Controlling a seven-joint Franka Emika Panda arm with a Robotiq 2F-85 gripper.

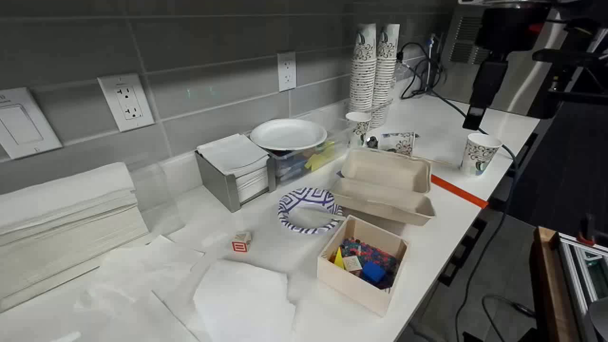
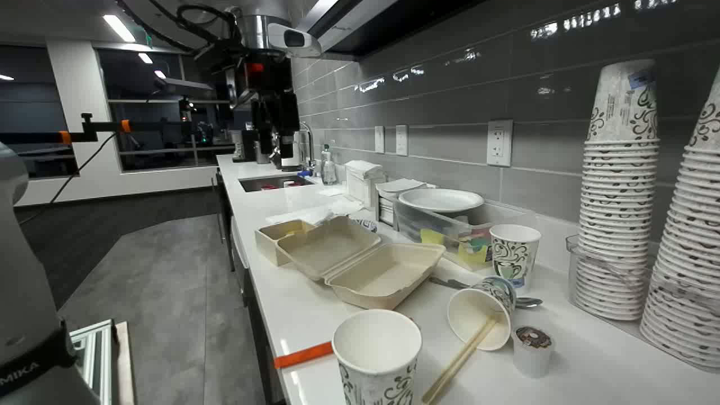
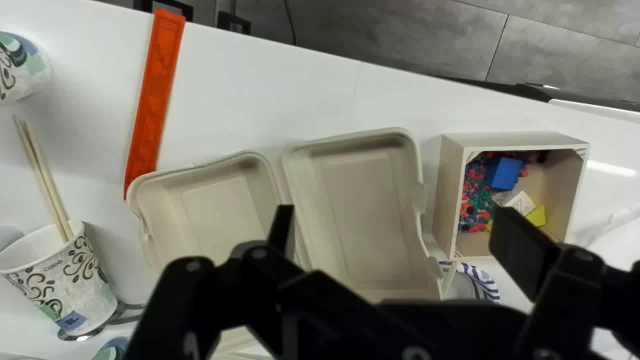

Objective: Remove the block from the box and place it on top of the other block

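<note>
Fingers [image 3: 522,250] spread wide and nothing between them, your gripper [image 3: 395,220] hangs over the white counter [image 3: 280,90], ahead of what looks like the opening step: the reach for the pick. Between its 2 tips, the wrist view shows an unfolded takeout clamshell [image 3: 357,210]; the tan box [image 3: 447,200] lies off toward the right of that view. The wooden letter block [image 3: 520,202] is inside the box, between a yellow piece [image 3: 537,216] and a blue block [image 3: 505,172], among small coloured beads [image 3: 477,200]. Your likely target, a pale cube [image 1: 241,242] with a red mark, sits on the counter near loose white sheets [image 1: 244,304], well apart from the box. Nothing is stacked on it.

The assignment does not say which block to pull; the letter block, kin to the cube, seems the probable choice. Your next move calls for carrying the gripper past the clamshell to above the box, turning it to match 2 opposite faces, then lowering inside the walls. Close neighbours could foul a fingertip. Once gripped, lift clear of the rim before crossing to the cube.
</note>
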